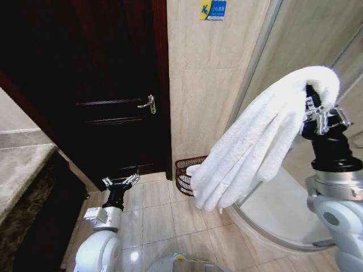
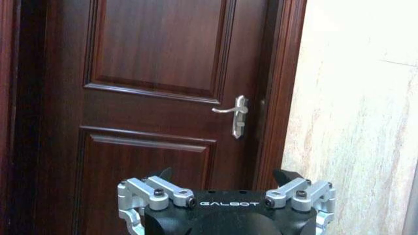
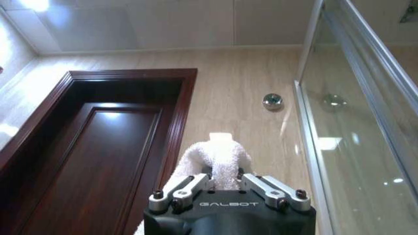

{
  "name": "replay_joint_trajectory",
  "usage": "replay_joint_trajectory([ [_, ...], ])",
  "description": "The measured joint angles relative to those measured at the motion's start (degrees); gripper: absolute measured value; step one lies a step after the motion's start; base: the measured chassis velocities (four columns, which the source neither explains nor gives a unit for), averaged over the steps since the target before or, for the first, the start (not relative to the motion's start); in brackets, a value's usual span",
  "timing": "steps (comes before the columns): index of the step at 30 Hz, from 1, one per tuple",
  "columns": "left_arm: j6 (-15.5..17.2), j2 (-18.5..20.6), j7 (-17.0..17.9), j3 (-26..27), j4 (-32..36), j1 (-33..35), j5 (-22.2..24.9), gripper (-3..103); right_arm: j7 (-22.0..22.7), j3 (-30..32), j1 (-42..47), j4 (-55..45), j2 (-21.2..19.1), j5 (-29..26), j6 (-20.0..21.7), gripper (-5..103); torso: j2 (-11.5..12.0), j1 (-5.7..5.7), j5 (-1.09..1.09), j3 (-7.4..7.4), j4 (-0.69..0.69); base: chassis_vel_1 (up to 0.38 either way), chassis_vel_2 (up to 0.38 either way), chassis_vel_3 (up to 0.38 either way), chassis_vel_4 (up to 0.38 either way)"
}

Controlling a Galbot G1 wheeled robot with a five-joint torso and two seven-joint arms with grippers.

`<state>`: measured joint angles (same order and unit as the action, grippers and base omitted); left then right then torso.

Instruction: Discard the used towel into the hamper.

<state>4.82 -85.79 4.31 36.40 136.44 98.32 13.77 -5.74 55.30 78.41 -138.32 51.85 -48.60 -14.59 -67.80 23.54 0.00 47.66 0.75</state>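
The towel [image 1: 266, 136] hung in white folds from the right gripper [image 1: 319, 116], which was raised high at 3 o'clock in the head view, its fingers clamped on the cloth's top edge [image 3: 219, 161]. The towel's lower end draped down in front of the hamper [image 1: 184, 173], which stood on the tiled floor [image 1: 164, 215] against the wall, just right of the door [image 1: 102, 90]. The left gripper [image 1: 120, 182] hung low at 7 o'clock, jaws spread wide and empty, pointed at the door's handle [image 2: 236, 113].
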Motion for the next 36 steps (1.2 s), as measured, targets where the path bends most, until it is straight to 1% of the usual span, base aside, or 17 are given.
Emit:
replay_joint_trajectory([
  [9,0.00,0.00,0.00,0.00,0.00,0.00,0.00,100,-0.93,-0.01,0.13,-0.14,0.11,-0.02,-0.01,10,0.04,0.00,0.00,-0.01,-0.01,-0.040,0.048,0.050,-0.041],
  [25,0.00,0.00,0.00,0.00,0.00,0.00,0.00,100,-0.99,0.05,0.07,-0.24,-0.13,-0.20,-0.14,10,0.06,-0.02,0.00,-0.03,-0.01,-0.058,0.058,0.060,-0.051],
  [34,0.00,0.00,0.00,0.00,0.00,-0.01,0.00,100,-0.56,-0.07,0.58,-0.34,0.57,0.91,-0.67,10,0.08,-0.01,0.00,-0.03,-0.01,-0.032,0.028,0.022,-0.030],
  [36,0.00,0.00,0.00,0.00,0.00,0.00,0.00,100,-1.09,0.09,0.43,-0.13,0.48,1.02,-0.67,10,0.08,-0.01,0.00,-0.03,-0.01,0.000,0.000,0.000,0.000],
])
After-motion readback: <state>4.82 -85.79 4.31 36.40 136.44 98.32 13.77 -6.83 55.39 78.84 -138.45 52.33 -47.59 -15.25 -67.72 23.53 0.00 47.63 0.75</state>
